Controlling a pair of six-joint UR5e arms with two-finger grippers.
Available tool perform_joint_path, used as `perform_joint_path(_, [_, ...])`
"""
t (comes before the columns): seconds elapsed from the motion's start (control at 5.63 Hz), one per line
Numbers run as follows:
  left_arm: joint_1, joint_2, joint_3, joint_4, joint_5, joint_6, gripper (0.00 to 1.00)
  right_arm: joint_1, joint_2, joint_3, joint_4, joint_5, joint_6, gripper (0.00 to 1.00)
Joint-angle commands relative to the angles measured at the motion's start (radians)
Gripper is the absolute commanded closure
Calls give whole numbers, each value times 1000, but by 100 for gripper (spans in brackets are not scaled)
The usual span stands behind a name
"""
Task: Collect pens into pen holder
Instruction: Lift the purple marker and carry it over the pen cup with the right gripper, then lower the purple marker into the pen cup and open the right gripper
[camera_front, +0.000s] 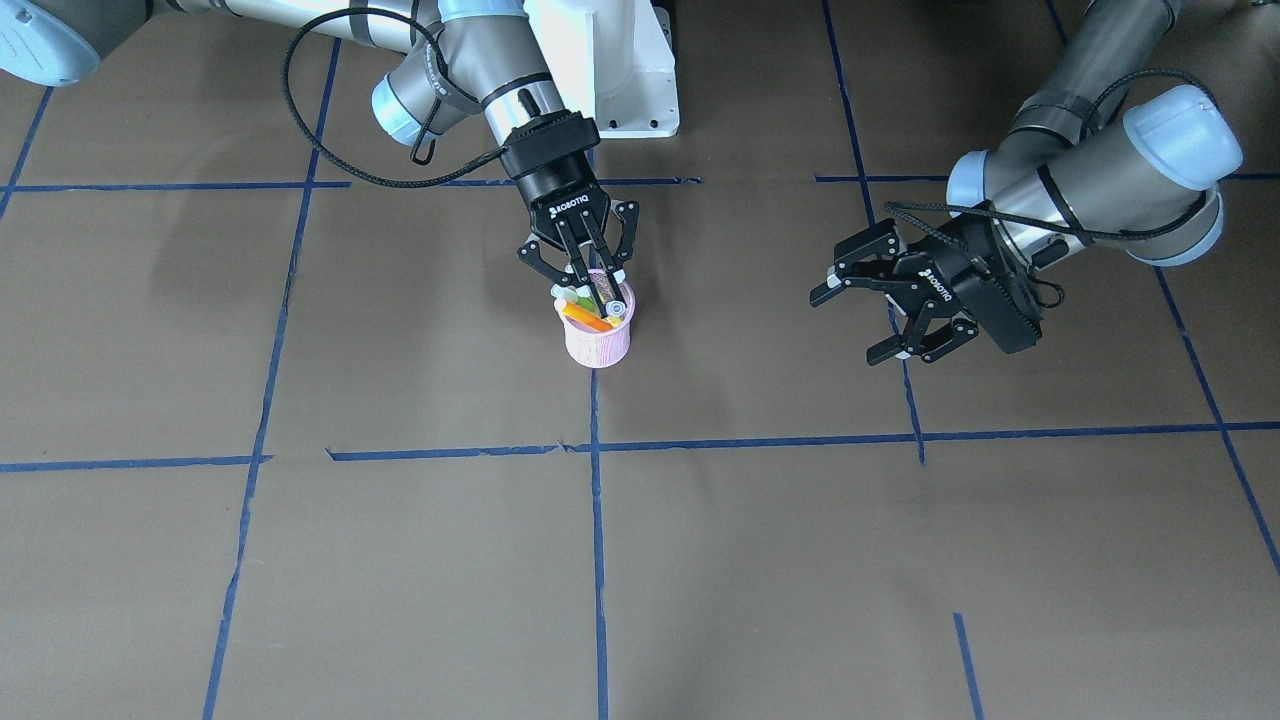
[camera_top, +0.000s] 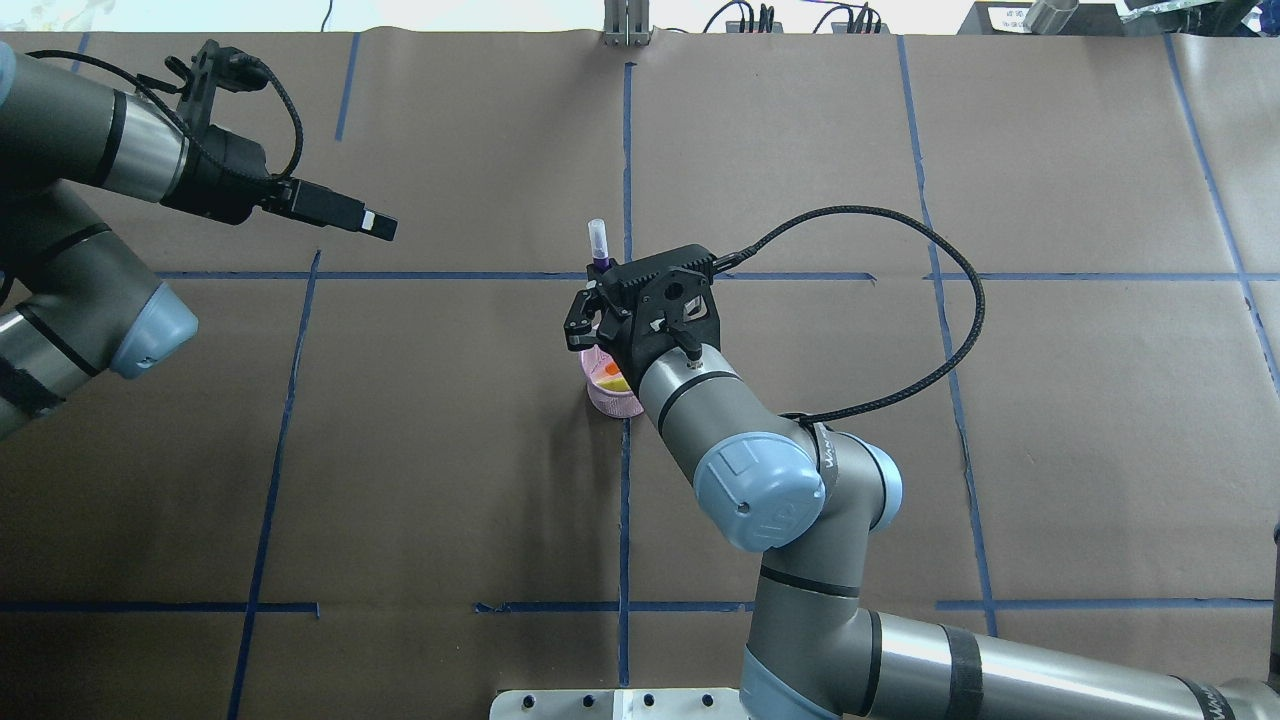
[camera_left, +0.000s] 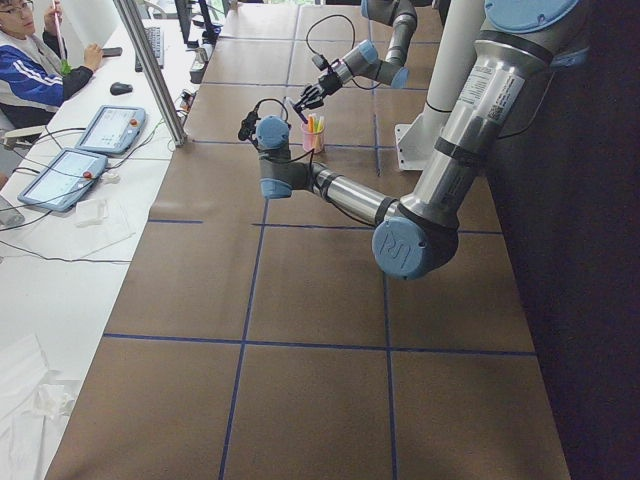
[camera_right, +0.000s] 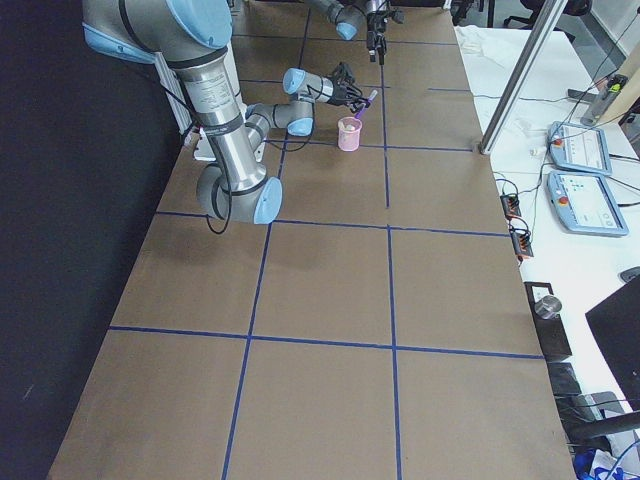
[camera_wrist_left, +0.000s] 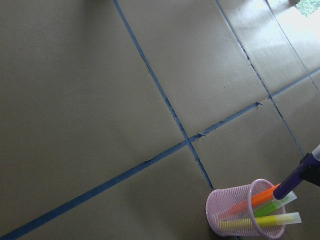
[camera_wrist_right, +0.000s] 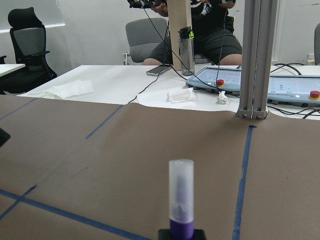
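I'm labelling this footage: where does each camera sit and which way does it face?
Front-facing: across the table, steeply down; both arms, pen holder.
Overhead: behind the robot, looking down; both arms.
Exterior left: table's end, left arm near.
Exterior right: opposite end, right arm near.
Left wrist: down at the pen holder; own body unseen.
Right wrist: level towards the desks; purple pen in its fingers.
Shared: both wrists see the purple pen.

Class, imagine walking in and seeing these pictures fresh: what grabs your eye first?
The pink cup in the middle of the brown table, with bright pens inside, stands out most. The right hand sits right above it, gripping a tilted purple pen. The left hand hangs open and empty off to the side.
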Motion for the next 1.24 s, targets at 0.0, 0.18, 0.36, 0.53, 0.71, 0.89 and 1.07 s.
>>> perform_joint_path(0.0, [0,3,2,0,0,0,1,-7,-8,-9,14,0,-2,98])
perform_joint_path(0.18, [0,6,2,0,0,0,1,-16,-11,-9,15,0,-2,80])
perform_joint_path(0.36, [0,6,2,0,0,0,1,-28,-16,-11,30,0,-2,37])
perform_joint_path(0.53, [0,6,2,0,0,0,1,-31,-16,-21,67,0,-2,1])
perform_joint_path(0.71, [0,6,2,0,0,0,1,-31,-16,-20,70,0,-2,0])
perform_joint_path(0.89, [0,6,6,2,0,0,1,-31,-13,-6,71,6,-6,0])
perform_joint_path(1.07, [-17,6,5,2,-4,2,1,-10,-13,53,58,64,-8,0])
